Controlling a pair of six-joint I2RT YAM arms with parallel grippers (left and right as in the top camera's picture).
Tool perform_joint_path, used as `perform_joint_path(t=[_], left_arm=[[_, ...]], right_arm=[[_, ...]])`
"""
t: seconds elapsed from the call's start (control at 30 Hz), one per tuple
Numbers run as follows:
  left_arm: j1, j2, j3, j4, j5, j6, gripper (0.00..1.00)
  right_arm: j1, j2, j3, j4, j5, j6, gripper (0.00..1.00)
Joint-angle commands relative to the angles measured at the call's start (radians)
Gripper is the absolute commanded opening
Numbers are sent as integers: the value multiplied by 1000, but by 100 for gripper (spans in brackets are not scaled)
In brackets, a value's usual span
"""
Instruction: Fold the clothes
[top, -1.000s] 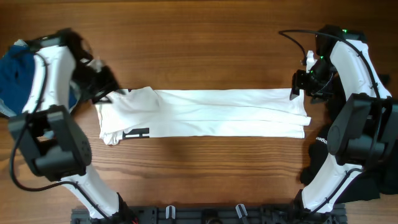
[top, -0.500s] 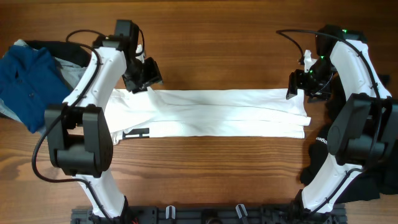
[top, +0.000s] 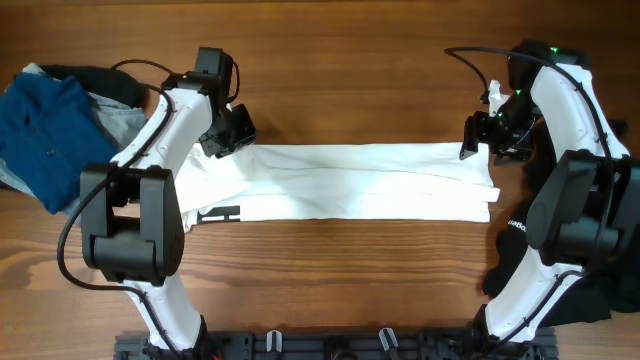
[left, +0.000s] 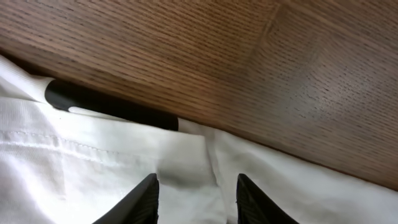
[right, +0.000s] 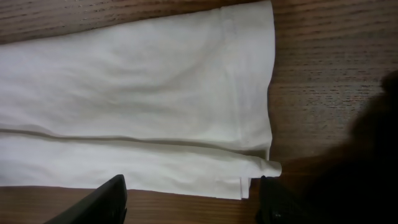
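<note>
1. Since half a second ago, the left gripper has been drawn slightly nearer to the white T-shirt. The right gripper and the T-shirt are seen where they were.
2. The T-shirt is laid flat on the wooden table, folded lengthwise into a long, narrow band. The band is stretched between the two grippers, with one end at each.
3. Several layers are shown along the band, marked by long fold lines running from end to end.
4. Part of the black printed block is exposed at the end by the left gripper, on the side nearer the arm's base.
5. In the left wrist view, the left gripper's fingers are held spread over the white fabric, with nothing pinched between them. Contact with the cloth cannot be confirmed.
6. Ahead of those fingers, a stitched seam and a thick black bar are seen at the shirt's edge. Bare wood lies beyond.
7. In the right wrist view, the right gripper's fingers are held wide apart, with nothing gripped.
8. Ahead of the right gripper, the stitched hem is seen as a straight end edge. A small rolled corner lies at the fold nearest the fingers.
9. Well off to the outer side of the left gripper, a blue garment is piled with a grey garment and a black garment.
</note>
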Motion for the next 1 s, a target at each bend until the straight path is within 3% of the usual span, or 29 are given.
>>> perform_joint_path(t=[0.0,0.07,0.2,0.27,0.5,0.73,0.97], left_arm=[[-16,0,-51,28,-14,-6,41],[-16,0,-74,47,-14,-6,39],[-16,0,-75,47,-14,-5,17],[-16,-5,-75,41,-13,-2,12],[-18,-92,-75,-65,12,-2,4],[-35,-97,-75,-108,92,25,4],[-183,-97,-75,-140,90,54,4]], right_arm=[[-2,-20,-8,0,-16,-16,68],[-2,-20,-8,0,-16,-16,68],[-2,-20,-8,-1,-16,-16,68],[-2,-20,-8,-1,-16,-16,68],[-2,-20,-8,1,-16,-16,68],[-2,-20,-8,2,-16,-16,68],[-3,-20,-8,2,-16,-16,68]])
